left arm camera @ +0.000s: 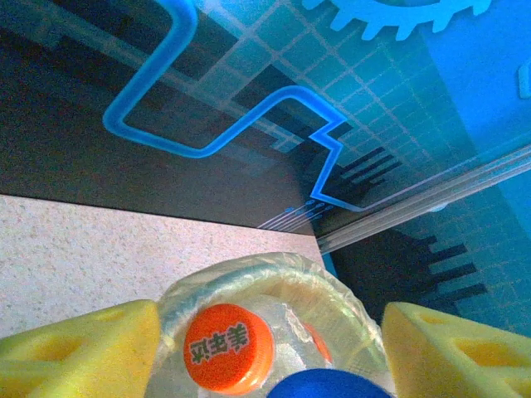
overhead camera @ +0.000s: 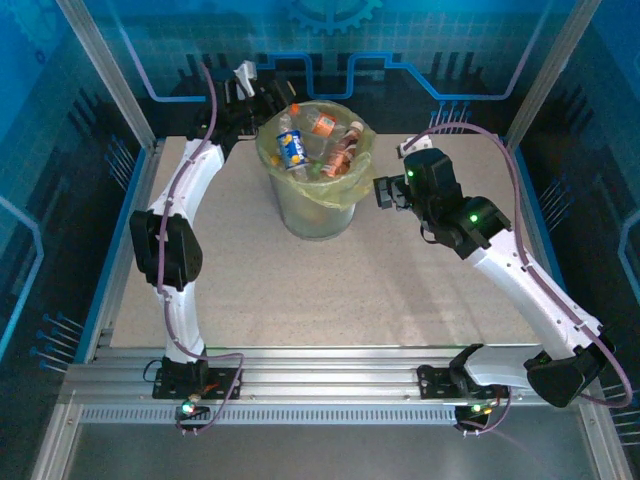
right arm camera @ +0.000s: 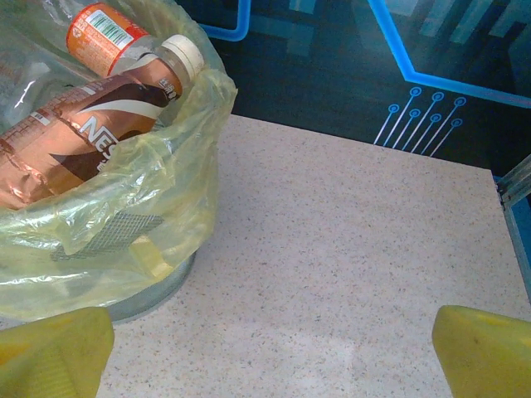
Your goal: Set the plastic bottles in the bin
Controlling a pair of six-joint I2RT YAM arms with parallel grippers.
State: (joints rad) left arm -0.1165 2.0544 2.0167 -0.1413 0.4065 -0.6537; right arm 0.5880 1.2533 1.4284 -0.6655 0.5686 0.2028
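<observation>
Yellow pads on the left gripper (left arm camera: 272, 315), spread apart, with nothing clamped between them. Hangs above the far left rim of the bin (left arm camera: 249, 274), over an orange cap (left arm camera: 228, 358) printed with dark characters and a blue cap (left arm camera: 328, 385) just beside it at the bottom edge of the left wrist view.

Grey and round, lined with a translucent yellow-green bag (right arm camera: 178, 191): the bin (overhead camera: 315, 215) at the far middle of the speckled surface (overhead camera: 300, 290). Holds the plastic bottles (overhead camera: 318, 140), heaped to the rim. Among them, a blue-and-yellow labelled bottle (overhead camera: 292, 148) standing near upright on the left side. Also an orange-labelled bottle (right arm camera: 104, 33) at the far side. Against the right rim, a brown bottle (right arm camera: 91, 124) with a white cap (right arm camera: 184, 51), tilted and pressing into the bag.

Yellow pads again on the right gripper (right arm camera: 272, 332), set as wide as can be, empty. Sits high on the right of the bin, close beside its wall yet apart from it, with bare surface beneath the open fingers.
</observation>
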